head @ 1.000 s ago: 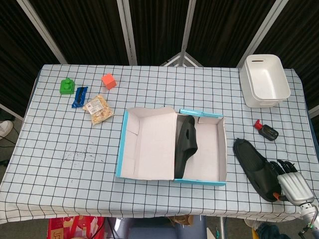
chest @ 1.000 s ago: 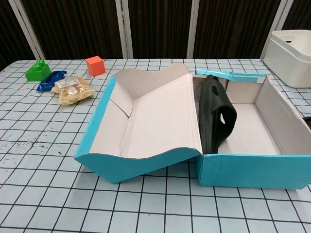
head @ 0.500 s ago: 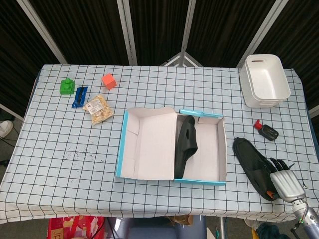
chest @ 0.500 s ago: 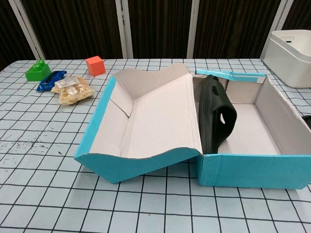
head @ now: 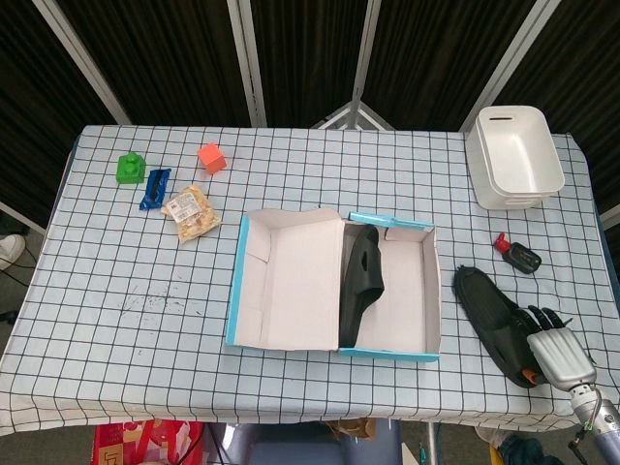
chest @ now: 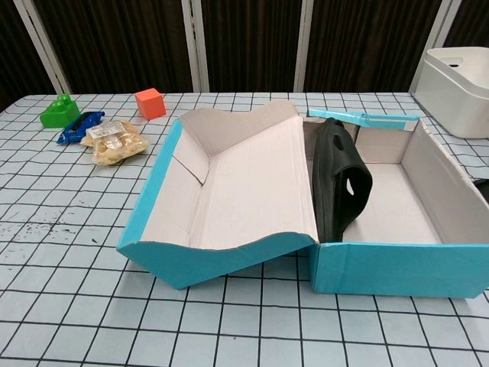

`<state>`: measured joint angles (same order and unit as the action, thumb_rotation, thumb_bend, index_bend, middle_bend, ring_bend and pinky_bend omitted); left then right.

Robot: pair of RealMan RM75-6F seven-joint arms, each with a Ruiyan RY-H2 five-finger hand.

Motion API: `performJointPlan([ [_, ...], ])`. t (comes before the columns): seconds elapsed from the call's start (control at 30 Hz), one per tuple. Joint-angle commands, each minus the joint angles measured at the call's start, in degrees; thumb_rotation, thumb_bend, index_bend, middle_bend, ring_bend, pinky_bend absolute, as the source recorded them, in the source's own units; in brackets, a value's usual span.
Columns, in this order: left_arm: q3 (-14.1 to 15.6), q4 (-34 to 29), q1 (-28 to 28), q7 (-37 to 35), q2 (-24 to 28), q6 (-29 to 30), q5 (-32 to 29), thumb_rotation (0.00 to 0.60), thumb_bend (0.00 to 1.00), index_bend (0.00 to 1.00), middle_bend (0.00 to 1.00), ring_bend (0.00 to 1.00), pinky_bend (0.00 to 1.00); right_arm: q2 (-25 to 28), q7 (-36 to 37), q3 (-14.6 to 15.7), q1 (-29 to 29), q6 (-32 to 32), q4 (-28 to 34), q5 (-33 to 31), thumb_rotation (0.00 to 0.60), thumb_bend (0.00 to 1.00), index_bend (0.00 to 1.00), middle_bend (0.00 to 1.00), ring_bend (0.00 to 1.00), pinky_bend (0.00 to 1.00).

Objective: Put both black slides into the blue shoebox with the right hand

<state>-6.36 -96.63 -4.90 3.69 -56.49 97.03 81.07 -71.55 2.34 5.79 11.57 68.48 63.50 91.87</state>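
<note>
With one black rubbery slide (head: 360, 283) propped in the open blue cardboard shoebox (head: 387, 354), the second (head: 492, 312) lies lower right, light and flexible, best pinched at its strap by the right robot hand (head: 555, 349), whose closure I cannot tell.

Right hand (head: 556, 347) edged back along the slide (head: 492, 308).

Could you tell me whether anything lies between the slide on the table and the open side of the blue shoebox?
Only the shoebox's own right wall. The table between it and the loose slide, where the right hand rests, shows nothing else; the other slide leans against the compartment's left side.
</note>
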Motion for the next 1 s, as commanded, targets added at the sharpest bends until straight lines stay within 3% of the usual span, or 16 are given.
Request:
performJointPlan([
  [0.03, 0.00, -0.03, -0.01, 0.02, 0.01, 0.00, -0.01, 0.600, 0.37, 0.01, 0.00, 0.00, 0.03, -0.47, 0.30, 0.17, -0.14, -0.14, -0.89, -0.08, 0.600, 0.18, 0.20, 0.15, 0.09, 0.12],
  [0.27, 0.20, -0.16, 0.09, 0.53, -0.18, -0.14, 0.29, 0.600, 0.37, 0.01, 0.00, 0.00, 0.03, -0.87, 1.61, 0.52, -0.07, 0.86, -1.56, 0.99, 0.600, 0.18, 0.24, 0.15, 0.09, 0.12],
  [0.4, 0.15, -0.21, -0.06, 0.34, -0.13, 0.18, 0.32, 0.600, 0.37, 0.01, 0.00, 0.00, 0.03, -0.38, 3.11, 0.60, 0.14, 0.88, -0.41, 1.12, 0.600, 0.18, 0.38, 0.15, 0.09, 0.12],
  [0.6, 0.08, -0.12, -0.10, -0.15, 0.02, 0.22, 0.28, 0.600, 0.37, 0.01, 0.00, 0.00, 0.03, -0.02, 3.30, 0.68, 0.20, 0.47, 0.27, 0.83, 0.600, 0.18, 0.53, 0.15, 0.10, 0.12],
  [1.0, -0.01, -0.02, -0.06, -0.59, 0.19, 0.02, 0.09, 0.600, 0.37, 0.01, 0.00, 0.00, 0.03, 5.06, 5.68, -0.59, 0.23, 1.72, 5.65, -0.73, 0.600, 0.25, 0.59, 0.15, 0.10, 0.12],
])
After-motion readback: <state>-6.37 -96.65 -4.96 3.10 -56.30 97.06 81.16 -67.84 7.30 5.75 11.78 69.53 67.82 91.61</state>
